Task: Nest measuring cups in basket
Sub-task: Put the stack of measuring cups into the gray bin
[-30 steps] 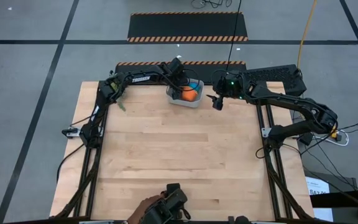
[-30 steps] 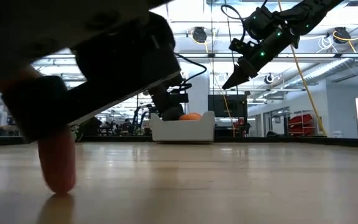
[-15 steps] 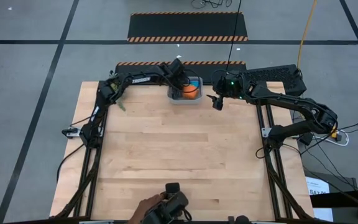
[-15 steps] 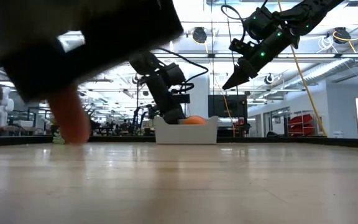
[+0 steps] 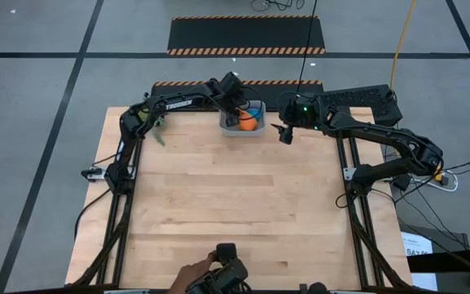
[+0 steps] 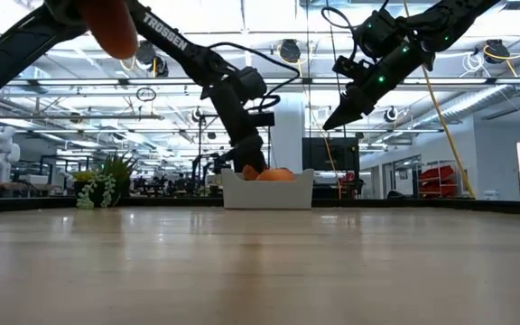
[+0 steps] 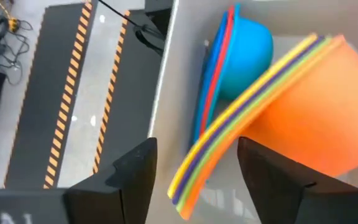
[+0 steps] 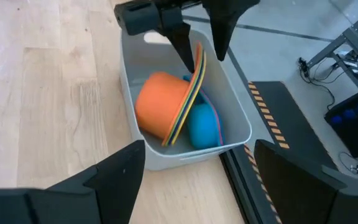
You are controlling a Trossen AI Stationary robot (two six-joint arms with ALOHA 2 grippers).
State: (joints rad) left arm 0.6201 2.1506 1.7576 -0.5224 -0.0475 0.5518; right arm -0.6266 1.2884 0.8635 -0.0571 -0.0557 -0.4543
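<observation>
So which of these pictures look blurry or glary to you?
Left wrist view: the stacked cup handles are smeared, the left gripper near the lens soft. Low view: a blurred fingertip at the top edge, bright ceiling lights behind. Right wrist view: the basket and orange cup are sharp. High view: evenly lit.

Nested measuring cups (image 8: 169,112) tipped on edge inside white basket (image 8: 229,99).

between the dark fingers of the left claw (image 7: 194,180), the measuring cups (image 7: 291,118) show orange outermost, with yellow, green and navy rim stripes; beyond them light blue, with blue and red edges. the basket (image 8: 238,127) is pale grey-white; the table (image 5: 235,196) light wood.
</observation>
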